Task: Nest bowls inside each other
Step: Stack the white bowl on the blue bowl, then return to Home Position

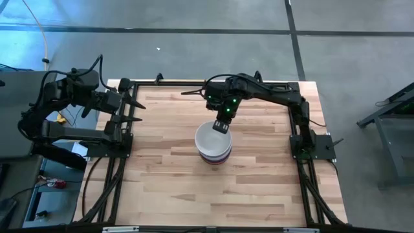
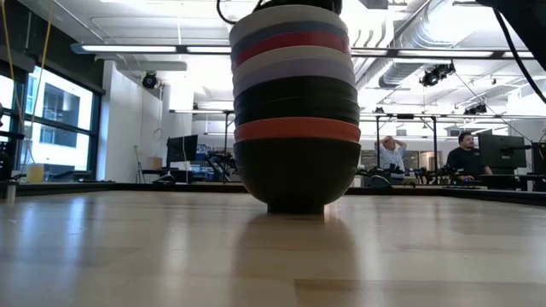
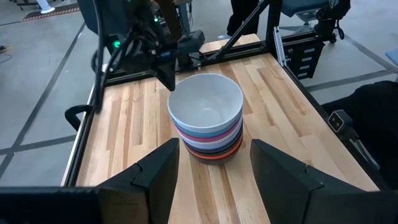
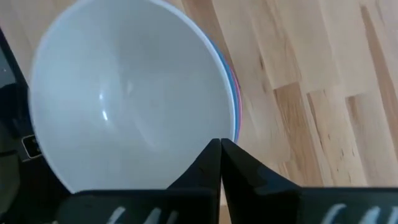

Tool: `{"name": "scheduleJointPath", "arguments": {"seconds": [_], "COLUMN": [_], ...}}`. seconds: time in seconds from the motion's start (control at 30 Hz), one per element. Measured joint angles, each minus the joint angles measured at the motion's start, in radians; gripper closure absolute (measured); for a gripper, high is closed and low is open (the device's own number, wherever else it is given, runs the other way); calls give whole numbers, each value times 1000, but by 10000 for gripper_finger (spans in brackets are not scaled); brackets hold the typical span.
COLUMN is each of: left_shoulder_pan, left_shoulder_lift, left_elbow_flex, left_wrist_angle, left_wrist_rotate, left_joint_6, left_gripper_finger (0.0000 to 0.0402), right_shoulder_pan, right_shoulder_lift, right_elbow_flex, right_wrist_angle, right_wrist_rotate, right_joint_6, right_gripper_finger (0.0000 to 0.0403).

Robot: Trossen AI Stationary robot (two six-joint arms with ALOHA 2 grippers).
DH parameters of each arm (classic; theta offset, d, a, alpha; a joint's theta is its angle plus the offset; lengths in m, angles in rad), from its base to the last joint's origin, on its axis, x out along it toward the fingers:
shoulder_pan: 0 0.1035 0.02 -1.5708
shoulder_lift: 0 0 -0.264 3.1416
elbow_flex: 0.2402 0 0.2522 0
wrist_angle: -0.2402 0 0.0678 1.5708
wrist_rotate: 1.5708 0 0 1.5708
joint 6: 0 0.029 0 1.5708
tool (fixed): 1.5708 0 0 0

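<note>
While the left gripper (image 3: 214, 165) waits open and well away, the right gripper (image 1: 222, 124), fingers together, hovers at the far rim of the stacked bowls (image 1: 213, 144), which sit just below and in front of it.

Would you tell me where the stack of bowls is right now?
In the high view the stack of bowls stands near the table's middle, white bowl on top, right under the right gripper at its far rim.

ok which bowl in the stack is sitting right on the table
The black smooth round bowl at the very bottom: its foot rests on the wooden table, and an orange-red rim sits just above it.
</note>
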Motion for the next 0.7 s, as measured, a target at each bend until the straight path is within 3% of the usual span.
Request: {"name": "scheduleJointPath", "arguments": {"seconds": [0.23,0.5,0.7], "left_shoulder_pan": [0,0,0], "left_shoulder_lift": [0,0,-32], "left_elbow_flex": [0,-1,-160], "left_wrist_angle": [0,1,178], "left_wrist_rotate": [0,1,109], "left_joint_6": [1,8,-4], "left_gripper_finger": [213,213,213], "right_shoulder_pan": [-1,-1,29], "right_shoulder_lift": [2,-3,-43], "right_elbow_flex": [1,86,86], "right_wrist_angle": [1,10,23], "right_wrist_rotate": [-3,17,32], "right_joint_6": [-4,-11,-193], "right_gripper_finger": [394,342,296]}}
